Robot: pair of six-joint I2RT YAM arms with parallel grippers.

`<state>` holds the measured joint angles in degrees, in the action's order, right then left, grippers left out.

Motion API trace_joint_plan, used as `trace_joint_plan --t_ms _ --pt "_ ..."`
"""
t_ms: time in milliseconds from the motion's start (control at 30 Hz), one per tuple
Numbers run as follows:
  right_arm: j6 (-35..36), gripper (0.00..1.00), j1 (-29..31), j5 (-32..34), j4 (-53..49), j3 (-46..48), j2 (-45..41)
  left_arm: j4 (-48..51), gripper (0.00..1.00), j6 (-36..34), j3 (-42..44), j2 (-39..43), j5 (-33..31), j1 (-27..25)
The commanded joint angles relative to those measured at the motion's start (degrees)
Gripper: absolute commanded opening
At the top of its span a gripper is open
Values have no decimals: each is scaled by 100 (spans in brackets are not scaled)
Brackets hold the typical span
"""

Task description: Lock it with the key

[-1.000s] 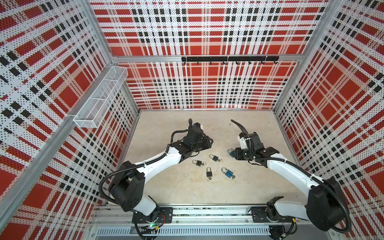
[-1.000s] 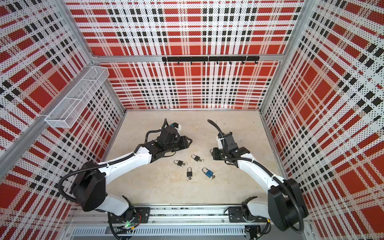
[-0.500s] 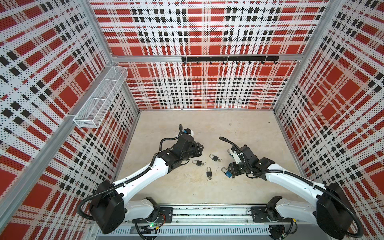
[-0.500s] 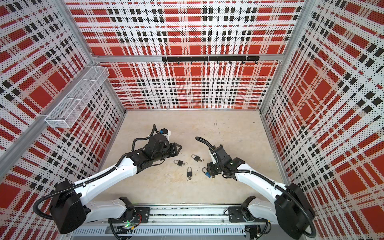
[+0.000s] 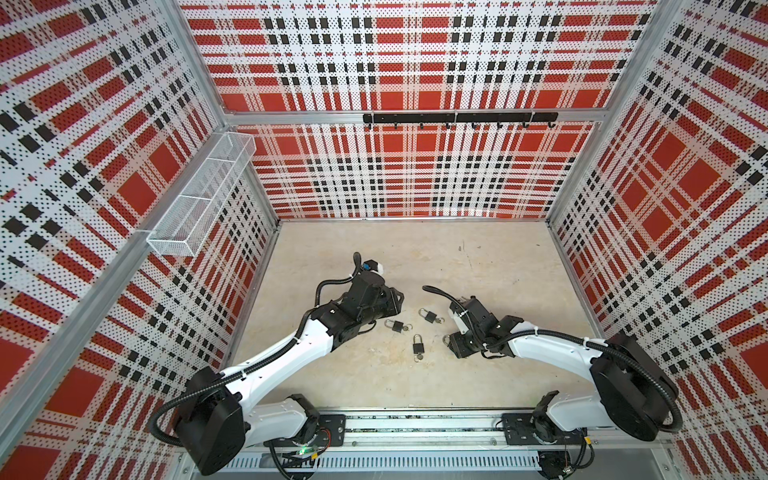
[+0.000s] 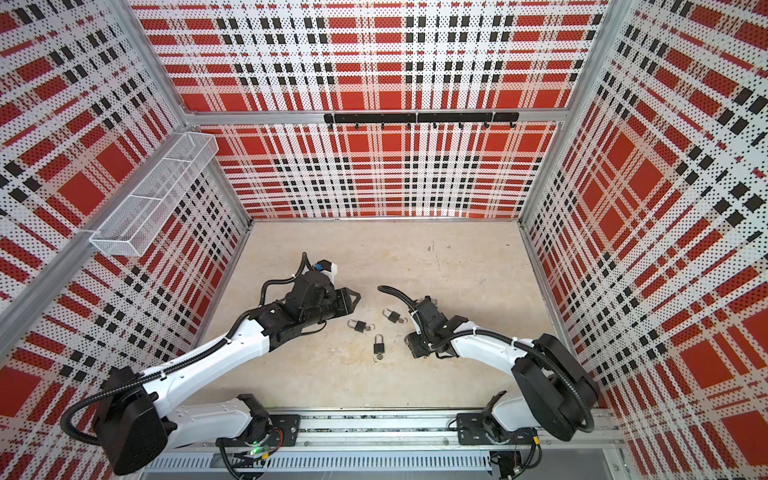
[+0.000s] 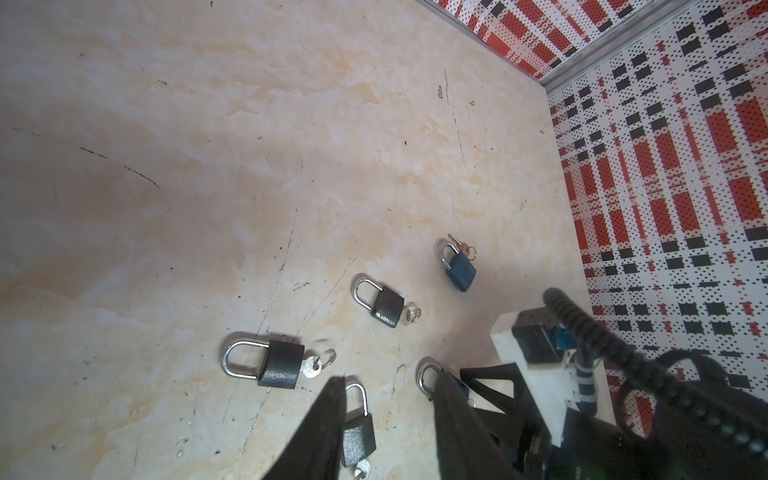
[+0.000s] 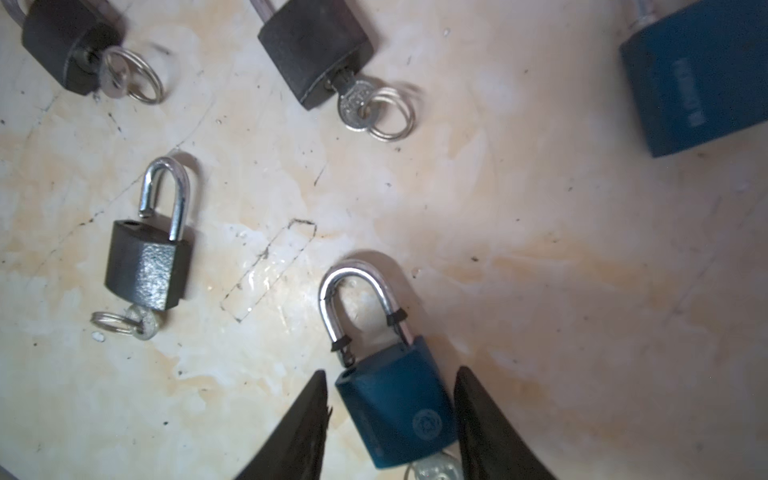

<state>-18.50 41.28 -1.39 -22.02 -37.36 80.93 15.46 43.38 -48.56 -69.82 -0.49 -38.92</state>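
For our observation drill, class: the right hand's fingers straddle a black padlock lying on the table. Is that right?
No. In the right wrist view the right hand straddles a blue padlock, not a black one, lying on the table.

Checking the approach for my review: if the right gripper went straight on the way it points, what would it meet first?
Most likely the blue padlock: the right gripper straddles its body with jaws open. The table lies under it; depth is unclear from the wrist view.
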Motion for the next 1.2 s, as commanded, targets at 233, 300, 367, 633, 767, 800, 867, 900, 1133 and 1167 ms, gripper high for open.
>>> trace_joint_plan --t_ms 233,300,367,633,767,800,867,900,1133,1167 --pt "43 50 435 472 42 -134 348 -302 39 83 62 -123 7 60" --pt "9 49 520 603 -60 -198 405 -340 39 92 76 -134 19 60" --pt "-54 49 562 734 -153 -258 466 -344 39 92 82 -146 23 52" --pt "-187 48 739 989 -423 -400 599 -347 39 101 136 -98 34 79" --pt "-250 48 816 1032 -518 -411 644 -342 39 111 173 -66 32 100" --pt "-266 49 825 1042 -530 -407 660 -343 39 110 186 -65 32 103" --pt "-291 49 840 1053 -553 -407 686 -352 39 119 186 -61 36 101" --pt "-294 49 852 1053 -549 -397 705 -357 39 119 189 -64 34 95" --pt "-338 49 927 1130 -623 -437 841 -360 39 139 185 -58 32 103" --pt "-330 48 937 1145 -632 -444 870 -356 39 136 180 -60 32 101"
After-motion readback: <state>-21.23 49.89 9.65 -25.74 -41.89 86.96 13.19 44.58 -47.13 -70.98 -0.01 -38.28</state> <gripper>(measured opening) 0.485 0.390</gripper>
